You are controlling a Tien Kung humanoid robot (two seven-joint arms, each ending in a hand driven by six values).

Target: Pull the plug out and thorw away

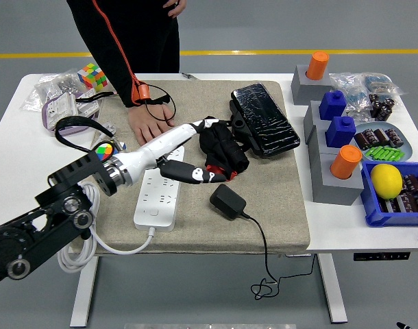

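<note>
Counting one plug (227, 202) loose on the mat, at three o'clock from one power strip (160, 199); our left hand (199, 154) hangs unclenched, empty, bare mat around.

A rough beige cloth mat (277, 205) covers the smooth white surface (17, 137). The power strip (157, 202) is glossy white plastic, the plug (227, 202) matt black plastic, the far-right pouch (264, 120) shiny black.
</note>
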